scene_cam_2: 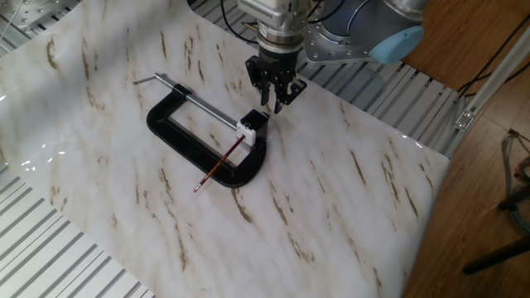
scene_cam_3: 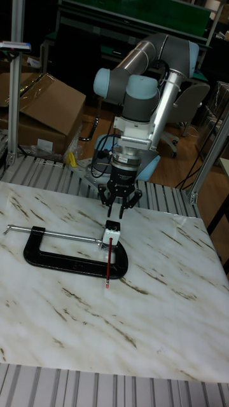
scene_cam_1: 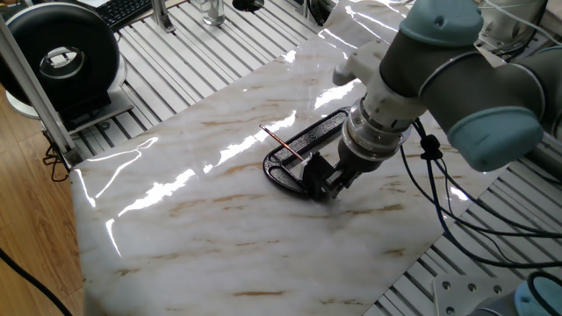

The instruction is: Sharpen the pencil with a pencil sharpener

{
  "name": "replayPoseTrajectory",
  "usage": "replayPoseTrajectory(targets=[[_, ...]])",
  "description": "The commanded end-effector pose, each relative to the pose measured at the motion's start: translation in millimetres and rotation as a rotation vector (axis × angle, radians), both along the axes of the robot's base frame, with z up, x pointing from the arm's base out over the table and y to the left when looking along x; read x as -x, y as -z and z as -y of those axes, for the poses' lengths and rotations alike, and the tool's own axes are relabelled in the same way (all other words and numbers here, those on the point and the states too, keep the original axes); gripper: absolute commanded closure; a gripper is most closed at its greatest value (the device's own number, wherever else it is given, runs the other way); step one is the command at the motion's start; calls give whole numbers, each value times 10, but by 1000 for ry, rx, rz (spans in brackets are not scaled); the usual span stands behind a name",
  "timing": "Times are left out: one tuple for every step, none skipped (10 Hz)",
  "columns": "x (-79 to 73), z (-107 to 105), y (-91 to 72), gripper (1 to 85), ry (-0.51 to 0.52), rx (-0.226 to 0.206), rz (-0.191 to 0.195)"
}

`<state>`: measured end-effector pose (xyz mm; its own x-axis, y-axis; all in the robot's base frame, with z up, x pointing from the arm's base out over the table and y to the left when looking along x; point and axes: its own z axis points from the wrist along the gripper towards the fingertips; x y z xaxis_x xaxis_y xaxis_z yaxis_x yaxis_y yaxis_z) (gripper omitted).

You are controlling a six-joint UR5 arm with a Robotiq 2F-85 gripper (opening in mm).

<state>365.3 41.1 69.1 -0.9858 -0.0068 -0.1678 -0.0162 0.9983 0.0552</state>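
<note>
**Sam:** Pencil first, please. Where is it?

**Me:** I see the thin reddish-brown pencil (scene_cam_2: pixel 222 165) with one end poked into the small boxy pencil sharpener (scene_cam_2: pixel 249 127). From the other fixed view that sharpener looks white on the side and dark on top. The pencil slants out over the lower bar of the big black C-shaped metal clamp (scene_cam_2: pixel 192 146) and its free end points out over the white marble table top (scene_cam_2: pixel 348 207).

**Sam:** Why is the clamp there?

**Me:** I think it holds the sharpener so it cannot spin or slide. The sharpener sits at the end of the clamp's long silver screw rod (scene_cam_2: pixel 192 96), pressed toward the curved end of the clamp. That way my one arm only has to work the pencil.

**Sam:** What is your gripper doing?

**Me:** My black two-finger gripper (scene_cam_2: pixel 274 85) hangs just above and behind the sharpener, pointing down. Its fingers are spread a little apart, and nothing is between them. It is not touching the pencil or the sharpener. In the tall fixed view the gripper (scene_cam_3: pixel 120 198) is right over the sharpener (scene_cam_3: pixel 112 233), with a gap below it.

**Sam:** So what comes next?

**Me:** My guess is that the pencil needs turning inside the sharpener. It sits there by itself right now, and I cannot tell if its hidden end is sharp yet
</note>
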Motion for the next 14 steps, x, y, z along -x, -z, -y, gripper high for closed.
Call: replayPoseTrajectory(targets=[[33, 10, 39, 490, -4, -7, -1], [38, 17, 68, 490, -7, -11, 1], [43, 18, 83, 490, -7, -12, 1], [50, 22, 92, 490, -10, -12, -1], [55, 26, 105, 490, -12, -12, -2], [51, 12, 130, 490, -12, -16, -1], [39, -2, 157, 490, -11, -18, 6], [26, -6, 187, 493, -11, -19, 9], [14, -11, 215, 493, -12, -22, 13], [9, -10, 238, 493, -15, -22, 15], [3, -12, 255, 493, -17, -24, 18], [-7, -8, 280, 493, -18, -26, 21], [-15, -7, 310, 493, -18, -27, 24], [-18, -3, 330, 493, -19, -27, 28]])
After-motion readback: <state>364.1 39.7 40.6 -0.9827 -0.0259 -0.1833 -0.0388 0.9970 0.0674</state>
